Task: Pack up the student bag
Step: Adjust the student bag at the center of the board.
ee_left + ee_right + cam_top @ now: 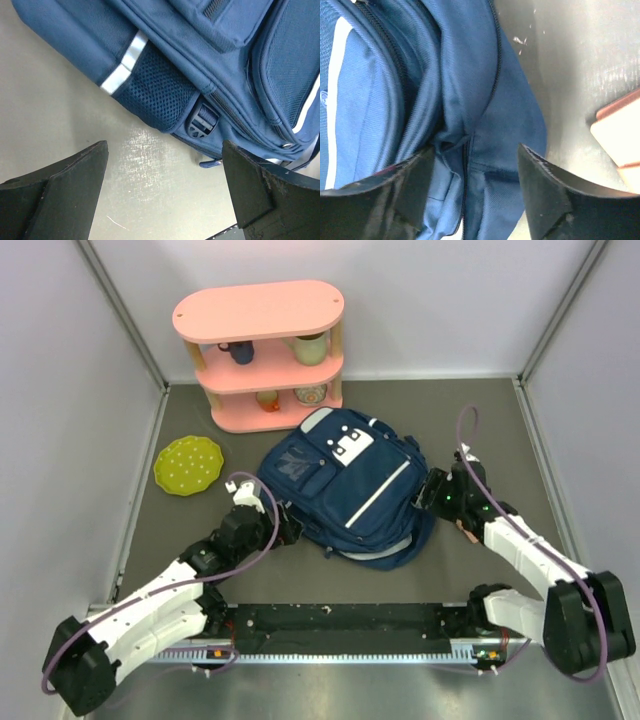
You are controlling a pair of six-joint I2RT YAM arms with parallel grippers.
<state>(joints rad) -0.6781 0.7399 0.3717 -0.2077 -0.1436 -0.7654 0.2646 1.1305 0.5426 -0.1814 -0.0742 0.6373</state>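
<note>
The left end effector (pixel 164 157) is wide apart beside the student bag (pixel 345 480). The right end effector (pixel 475 152) straddles its cloth; I cannot tell if it holds.

Up top we look down on the grey table (pixel 480 430); both wrist views crowd the navy fabric backpack (pixel 345 485).

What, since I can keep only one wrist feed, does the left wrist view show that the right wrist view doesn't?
Left wrist only: a mesh pocket and a plastic buckle at its lower corner. Right wrist only: deep fabric folds bunched near the fingers, and a pinkish-tan edge at the right that I cannot identify. Both: the navy student bag, its zippers, and the grey table.
</note>
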